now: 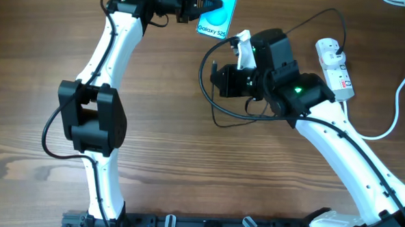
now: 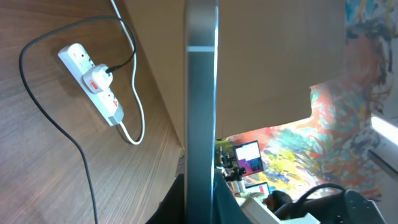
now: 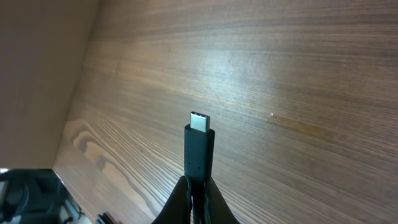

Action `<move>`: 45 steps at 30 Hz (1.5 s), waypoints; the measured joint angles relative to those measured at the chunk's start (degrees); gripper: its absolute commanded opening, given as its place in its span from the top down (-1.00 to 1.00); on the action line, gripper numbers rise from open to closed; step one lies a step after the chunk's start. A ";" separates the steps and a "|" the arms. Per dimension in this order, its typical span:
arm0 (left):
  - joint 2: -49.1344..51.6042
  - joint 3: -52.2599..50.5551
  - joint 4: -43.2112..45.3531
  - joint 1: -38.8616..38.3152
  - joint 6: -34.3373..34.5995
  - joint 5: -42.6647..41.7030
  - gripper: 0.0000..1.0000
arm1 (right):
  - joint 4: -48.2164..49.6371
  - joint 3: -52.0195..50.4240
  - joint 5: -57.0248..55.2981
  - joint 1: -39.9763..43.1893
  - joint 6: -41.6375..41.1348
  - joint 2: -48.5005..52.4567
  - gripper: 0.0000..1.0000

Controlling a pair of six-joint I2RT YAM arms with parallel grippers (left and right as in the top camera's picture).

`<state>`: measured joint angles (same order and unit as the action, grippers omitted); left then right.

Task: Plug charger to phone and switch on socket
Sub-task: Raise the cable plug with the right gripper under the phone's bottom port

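At the worktop's (image 1: 186,167) 12 o'clock, the left gripper (image 1: 195,6) is clamping the phone (image 1: 220,17); the right gripper (image 3: 196,190) is pinching the charger (image 3: 199,146).

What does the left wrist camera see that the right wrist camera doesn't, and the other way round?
Only the left wrist view shows the phone, seen edge-on up close, and the white socket strip lying on the table. Only the right wrist view shows the charger connector's metal tip, pinched in the right hand. Both show the wooden table.
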<state>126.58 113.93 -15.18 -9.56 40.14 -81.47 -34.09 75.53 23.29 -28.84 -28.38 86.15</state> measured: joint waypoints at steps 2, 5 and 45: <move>0.00 0.00 -1.27 -0.72 -3.02 2.01 0.92 | 0.31 0.00 0.00 0.00 -0.61 0.00 0.92; 0.00 0.00 -4.94 -1.31 -7.37 4.00 0.92 | 0.33 0.00 -1.88 0.00 -1.03 0.00 0.91; -1.03 0.02 -10.99 -3.89 -15.91 6.23 0.92 | 4.11 0.00 -7.85 0.55 -4.42 1.92 0.91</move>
<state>125.56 113.95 -26.17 -13.45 24.23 -75.24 -29.98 75.53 15.44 -28.29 -32.80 88.07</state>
